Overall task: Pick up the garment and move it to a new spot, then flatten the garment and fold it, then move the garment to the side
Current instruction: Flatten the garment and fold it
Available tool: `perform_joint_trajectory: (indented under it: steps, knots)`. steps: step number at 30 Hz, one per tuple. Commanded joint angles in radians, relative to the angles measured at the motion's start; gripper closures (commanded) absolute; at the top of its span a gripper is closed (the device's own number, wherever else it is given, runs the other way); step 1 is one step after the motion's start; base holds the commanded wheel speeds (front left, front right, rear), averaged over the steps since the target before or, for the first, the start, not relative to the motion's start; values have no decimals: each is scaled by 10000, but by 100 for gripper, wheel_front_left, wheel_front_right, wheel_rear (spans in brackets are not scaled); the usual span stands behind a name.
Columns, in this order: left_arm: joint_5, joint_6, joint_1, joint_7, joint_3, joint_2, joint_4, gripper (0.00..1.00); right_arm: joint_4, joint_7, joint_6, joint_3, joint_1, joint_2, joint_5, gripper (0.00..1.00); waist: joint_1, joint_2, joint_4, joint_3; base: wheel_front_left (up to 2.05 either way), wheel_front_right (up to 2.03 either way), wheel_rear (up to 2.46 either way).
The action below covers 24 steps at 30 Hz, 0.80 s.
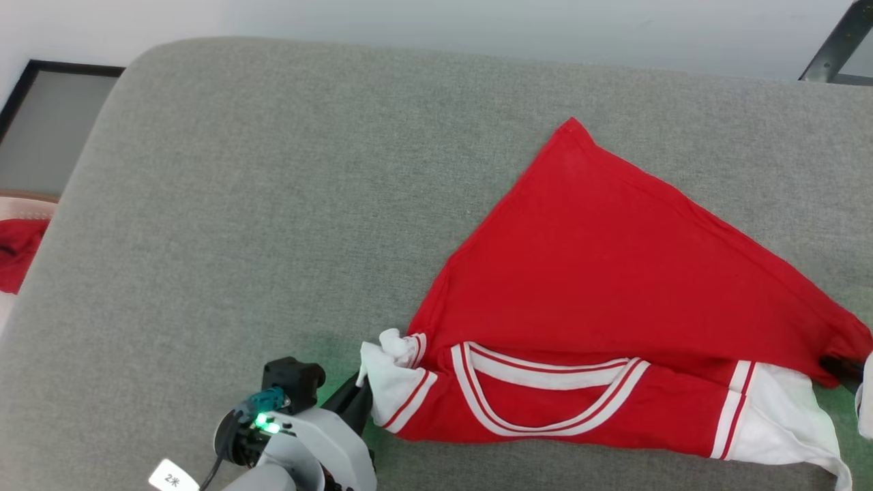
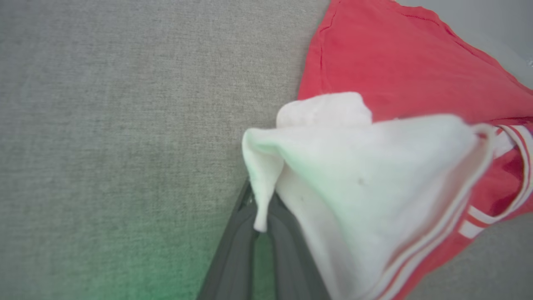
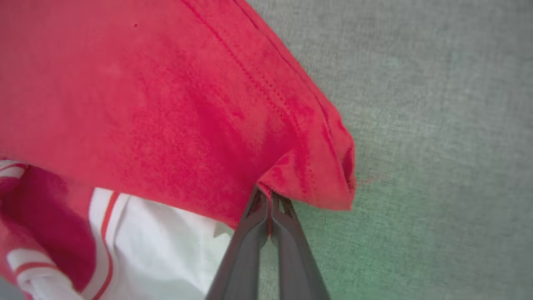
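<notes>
My left jaws are shut on the edge of a white sleeve (image 2: 354, 175) of the garment (image 1: 600, 273). A thin fold of white cloth is pinched between them, and the rest of that sleeve bunches up just ahead of them and to their right. My right jaws are closed as well, clamped on a stitched corner of the red hem (image 3: 316, 175), which drapes over their tips and to their left.

The garment lies stretched between my two sets of jaws on the grey fabric worktop (image 1: 273, 204). Its red body fans out ahead of both and narrows to a single point far in front, roughly midway between my right jaws and my left. The striped collar (image 1: 545, 402) lies flat between the jaws, closer to the left pair. The second white sleeve (image 3: 166, 237) rests just beside my right jaws on their left, under the lifted red hem.

Bare grey fabric lies left of my left jaws and right of my right jaws. Well out to the left of my left jaws, past the worktop's edge, lies a smaller red cloth (image 1: 17, 252).
</notes>
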Motion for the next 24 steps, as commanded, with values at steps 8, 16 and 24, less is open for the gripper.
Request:
perform_joint_trajectory:
  steps: [8, 16, 24]
  knots:
    - [-28, 129, 59, 103, -55, 85, -206, 100, -409, 243, -5, -556, 685, 576, -635, 100, 0, 0, -100, 120, 0, 0, 0]
    - [-17, 129, 84, 78, -86, 107, -239, 100, -818, 234, -5, -583, 749, 640, -889, 0, 0, 0, -101, 63, 0, 0, 0]
    - [24, 167, 148, 2, -66, 191, -354, 100, -2481, -1479, -5, -768, 1281, 492, -1109, 0, 0, 0, -121, 29, 0, 0, 0]
